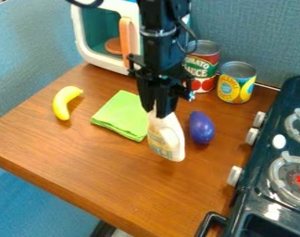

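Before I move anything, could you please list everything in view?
Banana: one, yellow, left on the counter
Folded cloth: one, green, between banana and bottle
Bottle: one, white, centre
Eggplant: one, purple, right of bottle
Red-labelled can: one, red and green, back
Yellow-labelled can: one, yellow and blue, beside it
Microwave: one, white, orange handle, back left
Round thing: one, orange-brown, in microwave
Stove: one, black, right
Counter: one, brown, beneath
Arm: one, black, top
End effector: one, black, gripping bottle's top
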Controlling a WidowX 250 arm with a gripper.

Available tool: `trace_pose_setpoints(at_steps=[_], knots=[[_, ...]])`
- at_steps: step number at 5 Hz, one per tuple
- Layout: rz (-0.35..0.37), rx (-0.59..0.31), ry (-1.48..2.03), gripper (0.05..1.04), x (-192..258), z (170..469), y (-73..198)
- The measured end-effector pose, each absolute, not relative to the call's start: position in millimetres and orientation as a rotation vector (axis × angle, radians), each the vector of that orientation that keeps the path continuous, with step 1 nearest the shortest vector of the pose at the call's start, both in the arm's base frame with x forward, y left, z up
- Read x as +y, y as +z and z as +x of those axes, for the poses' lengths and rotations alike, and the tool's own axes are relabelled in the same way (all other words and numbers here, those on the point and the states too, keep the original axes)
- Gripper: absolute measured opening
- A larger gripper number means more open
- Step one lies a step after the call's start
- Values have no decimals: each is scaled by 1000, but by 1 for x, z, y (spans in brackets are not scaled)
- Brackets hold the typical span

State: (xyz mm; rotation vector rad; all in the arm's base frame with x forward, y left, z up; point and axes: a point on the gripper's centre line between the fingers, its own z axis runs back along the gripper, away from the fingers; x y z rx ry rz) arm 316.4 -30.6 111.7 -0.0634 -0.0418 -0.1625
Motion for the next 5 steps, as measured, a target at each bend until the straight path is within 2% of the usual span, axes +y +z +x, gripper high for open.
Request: trace_pose_setpoints(at_steps=[2,3,4,5], knots=[[-78,-12,-98,373,-39,320,94],[-78,-12,-95,414,-40,323,93],[-70,5,-95,737,-38,323,89],[-39,21,-87,992,-34,320,87]])
